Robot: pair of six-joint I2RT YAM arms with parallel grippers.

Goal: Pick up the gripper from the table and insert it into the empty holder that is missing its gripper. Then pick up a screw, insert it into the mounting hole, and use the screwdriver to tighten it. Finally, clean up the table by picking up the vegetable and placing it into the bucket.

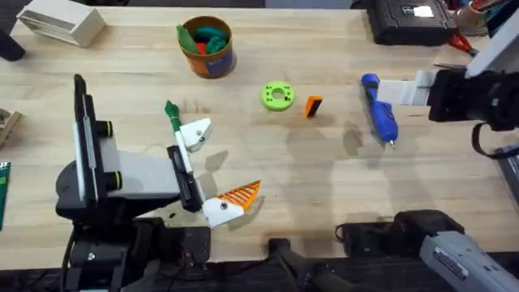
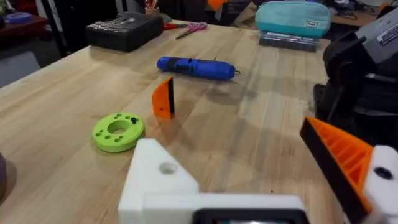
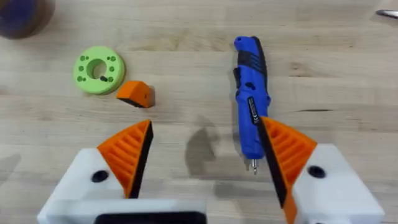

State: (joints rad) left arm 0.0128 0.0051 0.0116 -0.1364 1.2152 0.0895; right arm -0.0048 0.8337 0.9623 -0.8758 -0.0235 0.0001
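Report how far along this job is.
Done: nothing. The orange gripper pad lies on the table, the holder is bare, the vegetable is outside the bucket. In hand: the right gripper, open and empty, hangs near the screwdriver. Left: inserting, screwing, cleanup.

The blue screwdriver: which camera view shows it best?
The right wrist view: the screwdriver lies whole and close on the table, metal tip visible, just beyond the right claw, whose fingers are open. The overhead view shows it small. The left wrist view shows it far off, lengthwise.
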